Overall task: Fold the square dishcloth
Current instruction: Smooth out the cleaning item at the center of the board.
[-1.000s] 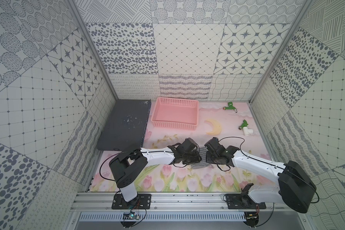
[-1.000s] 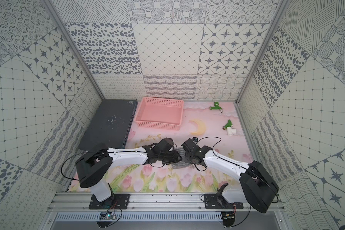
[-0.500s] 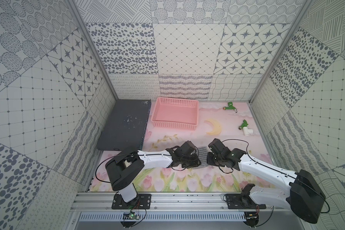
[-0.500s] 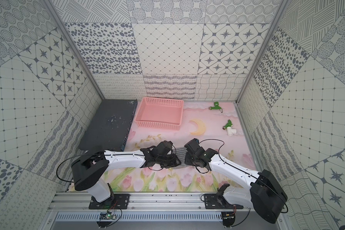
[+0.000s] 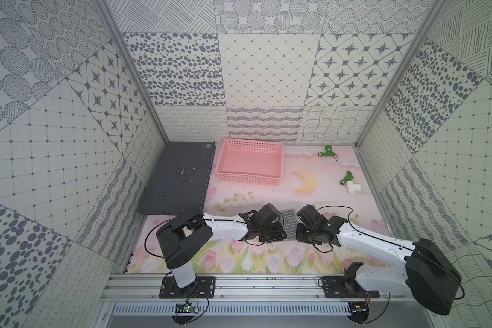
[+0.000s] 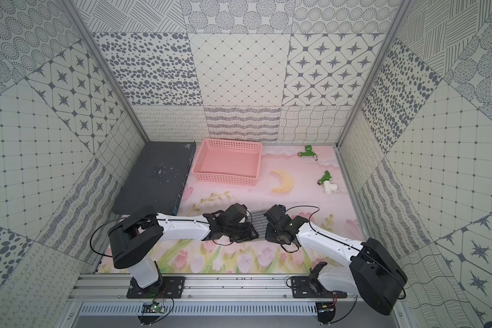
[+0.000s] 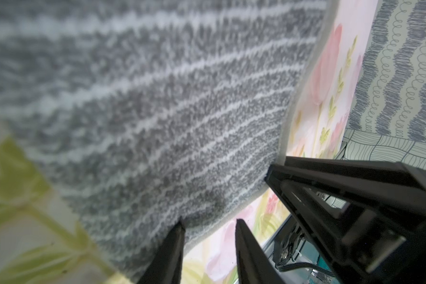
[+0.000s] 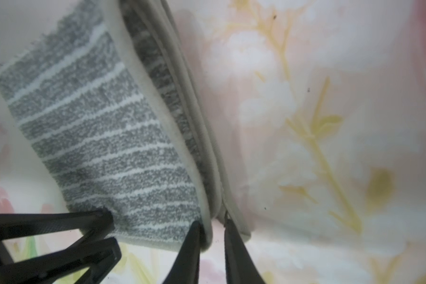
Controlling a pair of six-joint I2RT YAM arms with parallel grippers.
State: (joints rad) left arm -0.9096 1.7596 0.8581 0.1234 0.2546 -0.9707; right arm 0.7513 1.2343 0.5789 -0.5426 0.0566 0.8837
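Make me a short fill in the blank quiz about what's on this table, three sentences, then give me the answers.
1. The pink basket has nothing in it: it is ___.
2. The grey dishcloth has thin ___ stripes.
3. Past the yellow moon lie two fittings, and their colour is ___.

Missing words: empty; white; green.

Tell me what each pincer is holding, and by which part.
The left pincer and right pincer straddle the dishcloth's near hem; a firm grip cannot be told.
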